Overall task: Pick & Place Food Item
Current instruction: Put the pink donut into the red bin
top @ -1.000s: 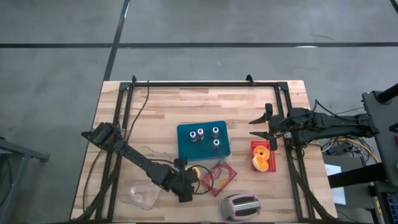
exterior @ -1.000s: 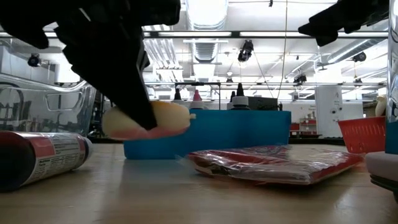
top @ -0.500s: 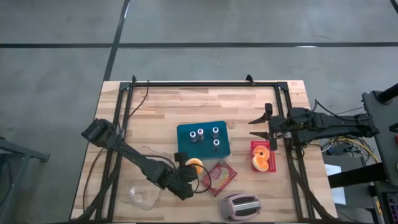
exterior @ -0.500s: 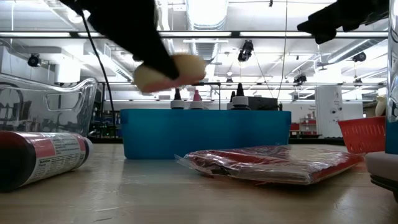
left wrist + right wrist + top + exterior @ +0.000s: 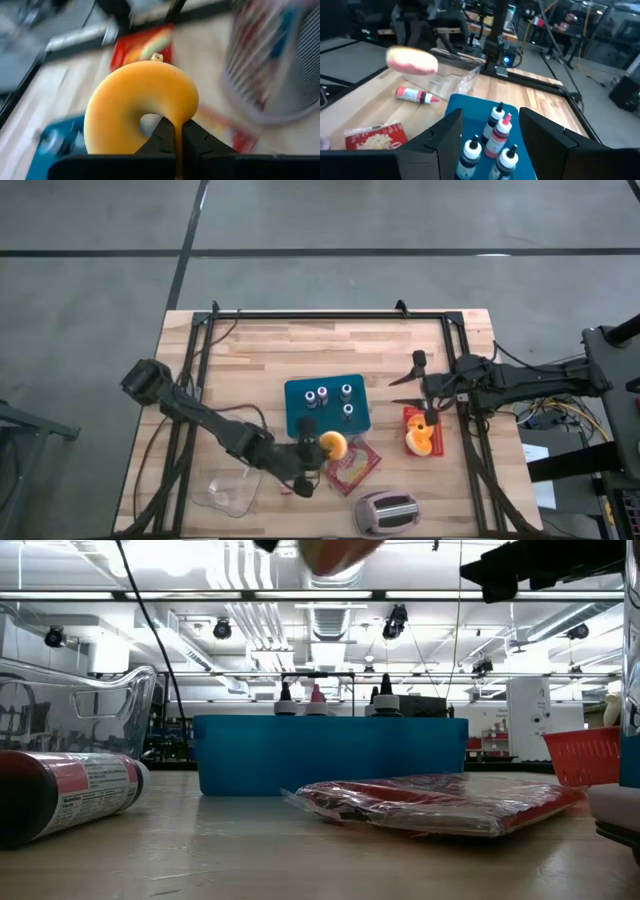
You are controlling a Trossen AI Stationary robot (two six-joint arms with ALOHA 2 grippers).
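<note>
We saw the orange donut [image 5: 333,445] pinched in the closed left gripper [image 5: 322,448], lifted off the table [image 5: 250,360], just off the middle of the front edge of the blue bottle tray [image 5: 326,406] and above the red snack packet [image 5: 352,463]. The right gripper [image 5: 408,387] hung with jaws apart over the red basket [image 5: 423,431] side, holding nothing.

Bottle tray [image 5: 326,406] mid-table, packet [image 5: 350,464] and toaster [image 5: 386,513] before it.

No legible text.
Print on the tube [image 5: 62,798] and the packet [image 5: 440,802] is too blurred to read.
</note>
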